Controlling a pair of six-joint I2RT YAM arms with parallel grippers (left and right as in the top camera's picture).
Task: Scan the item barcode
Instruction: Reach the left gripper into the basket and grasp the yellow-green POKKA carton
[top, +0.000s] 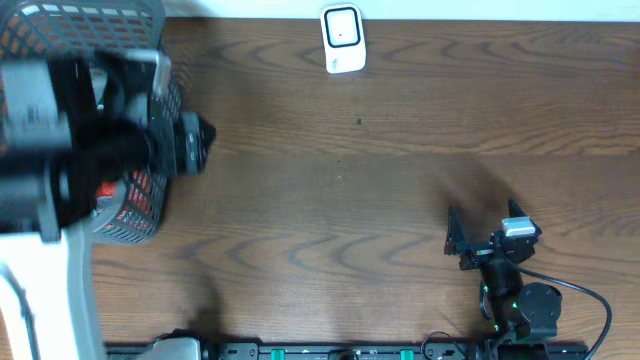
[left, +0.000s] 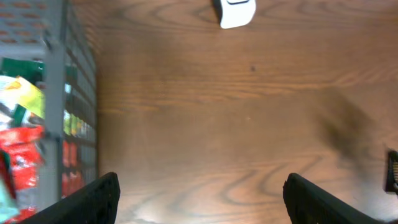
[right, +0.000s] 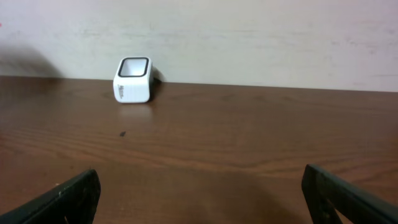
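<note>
A white barcode scanner (top: 343, 38) stands at the table's far edge, also seen in the left wrist view (left: 236, 12) and the right wrist view (right: 133, 79). Packaged items, one red (left: 22, 158) and one yellow-green (left: 22, 93), lie in a grey mesh basket (left: 56, 68) at the far left; no barcode shows. My left gripper (left: 202, 202) hangs open and empty over bare wood just right of the basket. My right gripper (top: 485, 225) sits open and empty near the front right, facing the scanner (right: 202, 193).
My left arm (top: 60, 150) looms large and blurred over the basket (top: 130, 215) in the overhead view and hides most of its contents. A pale wall rises behind the scanner. The right arm's cable (top: 590, 300) loops near the front edge.
</note>
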